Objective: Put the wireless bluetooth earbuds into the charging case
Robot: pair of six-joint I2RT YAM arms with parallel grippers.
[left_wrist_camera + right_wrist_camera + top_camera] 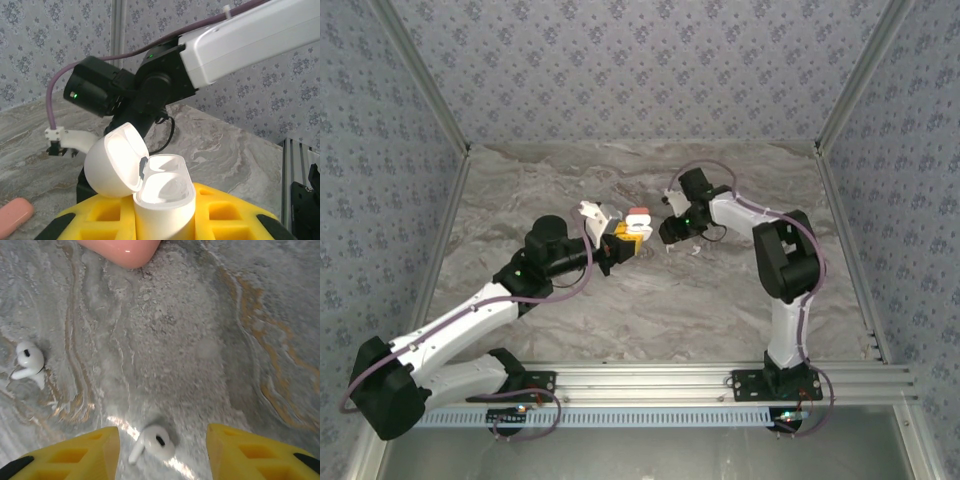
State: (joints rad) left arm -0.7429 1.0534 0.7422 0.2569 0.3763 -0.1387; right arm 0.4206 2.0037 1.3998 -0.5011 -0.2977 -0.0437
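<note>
My left gripper [165, 222] is shut on a white charging case [164, 200], held upright between the yellow fingers [230, 215]. Its lid [112, 160] is swung open to the left and the wells look empty. From above, that gripper [625, 240] holds the case [638, 227] at mid-table. My right gripper [162, 452] is down at the marble table, open, with its yellow fingers [75, 457] on either side of a white earbud [154, 441] lying there untouched. Another white earbud [27, 362] lies to the left. The right gripper [670, 230] sits just right of the case.
A closed coral-pink case [122, 250] lies on the table ahead of the right gripper, just behind the held case [638, 213] [15, 217]. The right arm [240, 40] reaches across close in front of the left wrist. Patterned walls enclose the marble table [650, 300].
</note>
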